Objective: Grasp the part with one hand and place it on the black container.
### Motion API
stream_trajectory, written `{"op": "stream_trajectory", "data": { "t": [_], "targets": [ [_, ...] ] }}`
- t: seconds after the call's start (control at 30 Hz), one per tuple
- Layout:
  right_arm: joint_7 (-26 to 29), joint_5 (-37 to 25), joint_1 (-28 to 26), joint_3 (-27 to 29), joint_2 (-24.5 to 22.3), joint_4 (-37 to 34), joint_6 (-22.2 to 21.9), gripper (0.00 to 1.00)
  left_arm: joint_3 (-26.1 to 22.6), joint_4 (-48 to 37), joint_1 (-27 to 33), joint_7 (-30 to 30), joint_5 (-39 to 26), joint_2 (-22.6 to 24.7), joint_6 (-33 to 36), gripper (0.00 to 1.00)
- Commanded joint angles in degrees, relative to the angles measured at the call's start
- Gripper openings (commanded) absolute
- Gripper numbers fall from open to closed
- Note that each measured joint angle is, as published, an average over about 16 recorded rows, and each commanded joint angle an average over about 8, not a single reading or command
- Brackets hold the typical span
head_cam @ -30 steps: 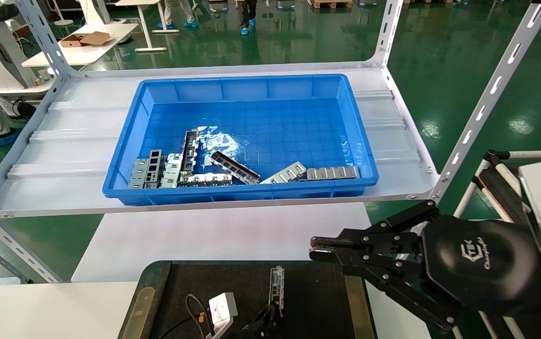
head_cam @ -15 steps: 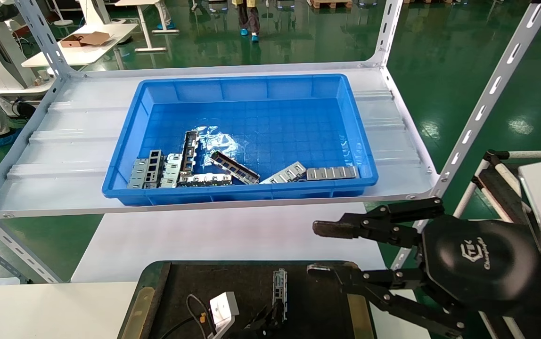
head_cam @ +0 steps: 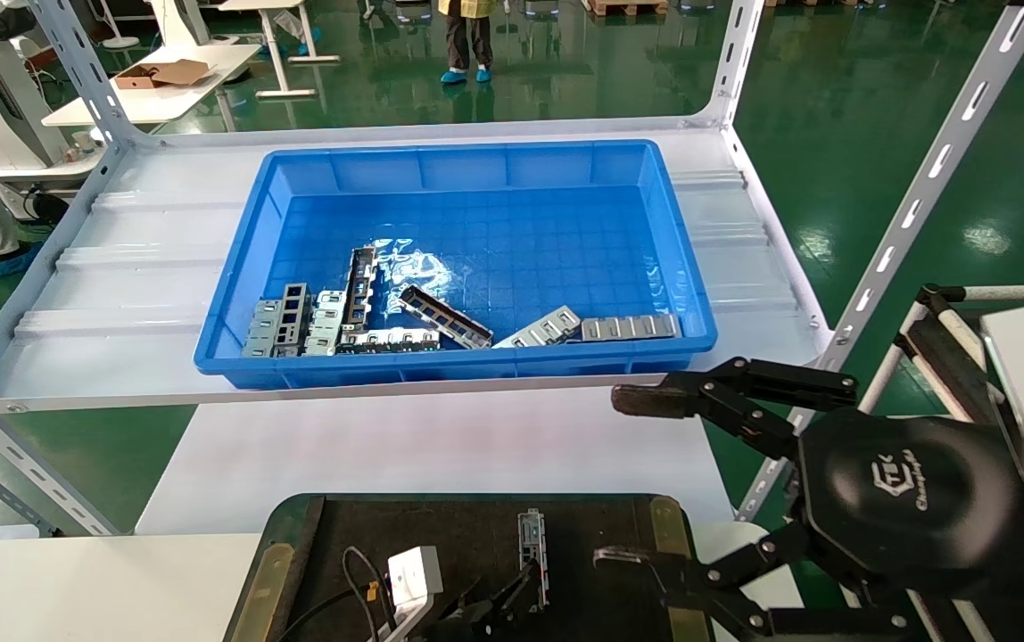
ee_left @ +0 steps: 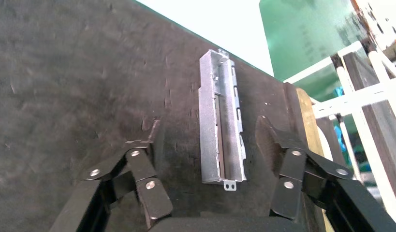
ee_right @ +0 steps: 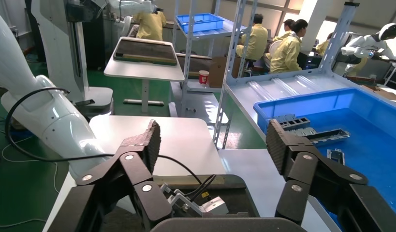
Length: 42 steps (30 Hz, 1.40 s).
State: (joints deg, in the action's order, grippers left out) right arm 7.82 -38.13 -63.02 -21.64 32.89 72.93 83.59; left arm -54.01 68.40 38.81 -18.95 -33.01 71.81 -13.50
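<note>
The part [ee_left: 221,118] lies flat on the black container [head_cam: 476,535], between the wide-spread fingers of the left tool [ee_left: 205,145], untouched. The right tool [head_cam: 637,481], also spread wide and empty, hovers beside the container's right edge.

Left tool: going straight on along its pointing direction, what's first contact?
Likely the part: it lies flat on the black container, directly between the open fingers of the left tool. Past it, the tray's far edge.
</note>
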Motion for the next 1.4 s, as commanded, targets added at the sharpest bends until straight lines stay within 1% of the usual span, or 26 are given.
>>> {"op": "stream_trajectory", "data": {
  "t": [0.03, 0.37, 0.7, 1.13, 1.4],
  "targets": [
    [0.0, 0.0, 0.0, 0.0, 0.0, 0.0, 0.0, 1.00, -0.3, 1.1, 0.0, 0.5, -0.5, -1.2, 1.0, 1.00],
    [0.0, 0.0, 0.0, 0.0, 0.0, 0.0, 0.0, 1.00, 0.0, 5.0, 0.5, 3.5, -4.4, -7.7, 12.4, 1.00],
    [0.0, 0.0, 0.0, 0.0, 0.0, 0.0, 0.0, 1.00, 4.0, 7.0, -0.5, 7.9, -6.7, -14.0, 25.2, 1.00],
    [0.0, 0.0, 0.0, 0.0, 0.0, 0.0, 0.0, 1.00, 11.0, 6.8, -2.0, 15.5, -4.8, -22.8, 43.3, 1.00],
    [0.0, 0.0, 0.0, 0.0, 0.0, 0.0, 0.0, 1.00, 14.3, 6.1, -3.4, 18.9, -2.1, -27.5, 51.9, 1.00]
  ]
}}
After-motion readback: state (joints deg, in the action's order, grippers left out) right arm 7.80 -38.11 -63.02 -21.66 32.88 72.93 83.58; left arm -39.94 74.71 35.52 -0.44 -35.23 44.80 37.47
